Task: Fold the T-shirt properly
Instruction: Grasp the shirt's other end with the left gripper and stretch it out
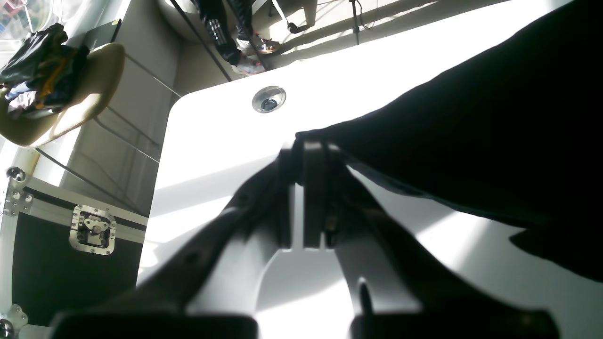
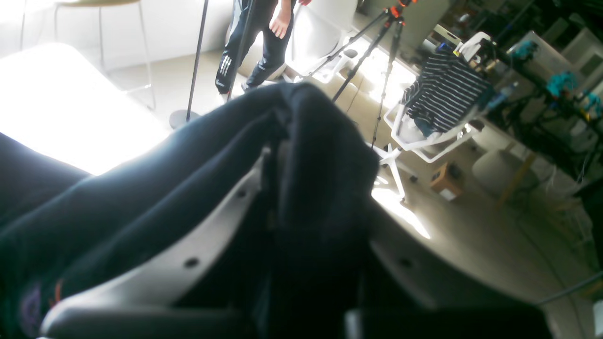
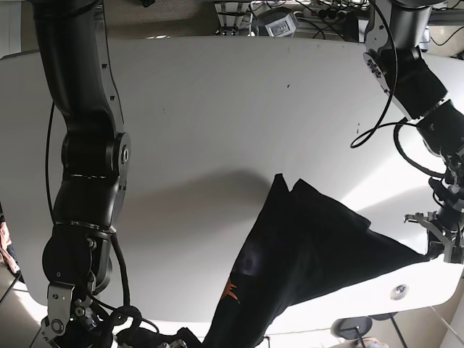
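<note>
A black T-shirt (image 3: 304, 254) with an orange and purple print hangs stretched in the air over the front right of the white table (image 3: 217, 109). My left gripper (image 3: 436, 252), on the right of the base view, is shut on one corner of it. In the left wrist view the left gripper (image 1: 313, 157) pinches the fabric edge (image 1: 471, 132) above the table. My right gripper (image 3: 190, 338), at the bottom edge of the base view, holds the shirt's lower end. In the right wrist view the right gripper (image 2: 278, 193) is shut, with dark cloth (image 2: 320, 155) draped over the fingers.
A metal cable grommet (image 1: 268, 99) sits near the table's corner, and it also shows in the base view (image 3: 398, 291). A black flight case (image 1: 70, 254) and a stool with clothes (image 1: 70, 103) stand beside the table. A person (image 2: 249, 42), tripods (image 2: 377, 52) and a chair with a striped garment (image 2: 443, 99) stand beyond.
</note>
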Controlling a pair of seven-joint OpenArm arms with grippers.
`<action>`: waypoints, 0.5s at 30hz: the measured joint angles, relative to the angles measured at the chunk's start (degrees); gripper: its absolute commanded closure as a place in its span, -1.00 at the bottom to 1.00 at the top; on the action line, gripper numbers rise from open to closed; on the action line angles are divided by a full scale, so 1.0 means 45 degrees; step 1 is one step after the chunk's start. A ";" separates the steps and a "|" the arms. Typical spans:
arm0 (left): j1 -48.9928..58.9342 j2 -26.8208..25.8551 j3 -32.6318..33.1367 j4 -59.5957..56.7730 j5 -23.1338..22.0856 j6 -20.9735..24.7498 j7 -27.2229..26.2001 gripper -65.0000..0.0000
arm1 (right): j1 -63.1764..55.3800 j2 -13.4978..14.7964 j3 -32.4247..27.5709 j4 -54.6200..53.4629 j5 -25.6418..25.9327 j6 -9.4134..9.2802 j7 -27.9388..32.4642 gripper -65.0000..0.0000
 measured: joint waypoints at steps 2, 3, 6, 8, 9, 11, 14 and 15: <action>-0.1277 -0.0607 0.0019 -0.0874 0.0078 -0.0015 0.0097 1.00 | 0.0117 0.0146 0.0053 -0.0665 -0.0126 -0.0379 0.0253 0.94; -0.1705 -0.0850 0.0053 -0.1069 0.0034 -0.0024 0.0083 1.00 | 0.0112 0.0209 0.0049 -0.0675 -0.0107 -0.0437 0.0282 0.94; -0.2924 -0.1341 0.0005 -0.1778 0.0000 -0.0015 0.0039 1.00 | 0.0117 0.0447 0.0044 -0.0801 0.0044 -0.0719 0.0534 0.94; -0.2963 -0.1685 0.0063 -0.2001 -0.0024 -0.0087 0.0039 1.00 | -0.0486 0.0525 0.0087 -0.0583 0.0034 -0.0767 0.0651 0.94; -0.2914 -0.1802 0.0044 -0.2030 -0.0015 -0.0102 0.0087 1.00 | -0.0894 0.0539 0.0296 -0.0408 0.0039 -0.0729 0.0597 0.94; -0.2351 -0.1933 -0.0044 -0.2016 -0.0024 -0.0058 -0.0097 1.00 | -0.1948 0.0563 0.0874 -0.0223 0.0010 -0.0724 0.0539 0.94; -0.1103 -0.1700 -0.0466 -0.2021 -0.0034 -0.0117 -0.0005 1.00 | -0.3400 0.0622 0.1209 0.0481 0.0024 -0.0724 0.0529 0.94; -0.0685 -0.1559 -0.0763 -0.2021 -0.0087 -0.0117 -0.0015 1.00 | -0.3808 0.0646 0.1273 0.0525 0.0024 -0.0729 0.0529 0.94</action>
